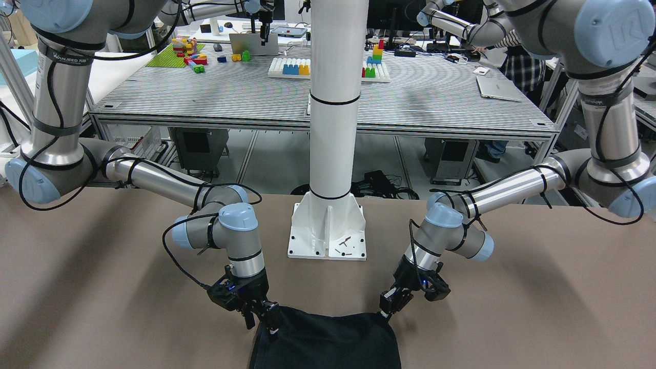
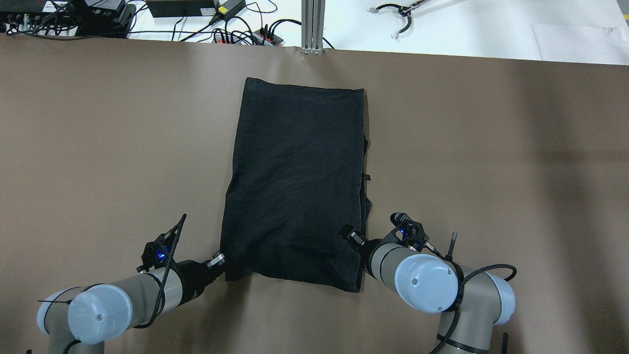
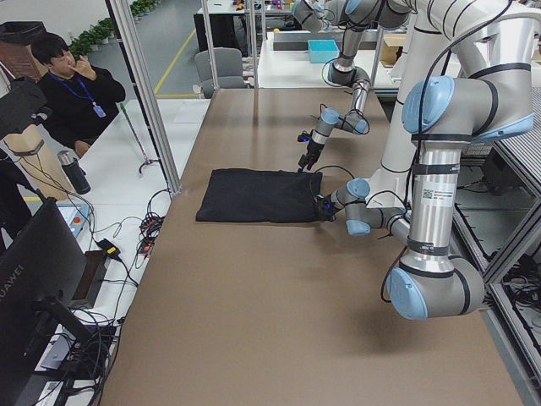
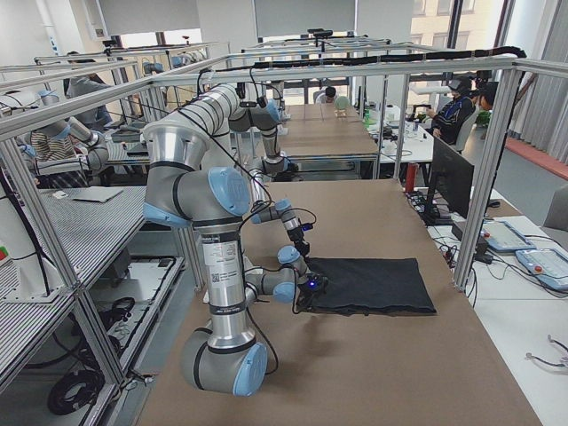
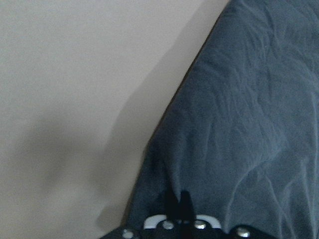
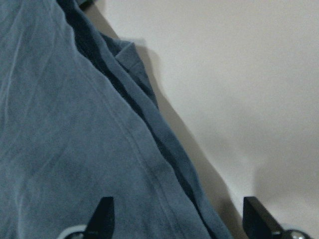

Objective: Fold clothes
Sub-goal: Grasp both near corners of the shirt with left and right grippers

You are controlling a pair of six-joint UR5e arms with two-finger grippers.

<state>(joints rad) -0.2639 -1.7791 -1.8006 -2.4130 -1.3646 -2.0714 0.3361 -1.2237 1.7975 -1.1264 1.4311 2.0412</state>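
The clothes are one black rectangular cloth (image 2: 295, 187) lying flat on the brown table, long side running away from me; it also shows in the front view (image 1: 328, 338). My left gripper (image 2: 223, 263) is at the cloth's near left corner, low over the table. In the left wrist view its fingers (image 5: 178, 204) are together, pinched on the cloth's corner (image 5: 239, 124). My right gripper (image 2: 350, 235) is open at the near right edge. In the right wrist view it (image 6: 179, 216) straddles the layered hem (image 6: 60, 124), one finger over cloth, one over bare table.
The white post's base plate (image 1: 328, 230) stands on the table just behind the cloth's near edge. Cables and power strips (image 2: 221, 29) lie beyond the table's far edge. A seated person (image 3: 80, 93) is off the far side. Bare brown table (image 2: 98, 147) flanks the cloth.
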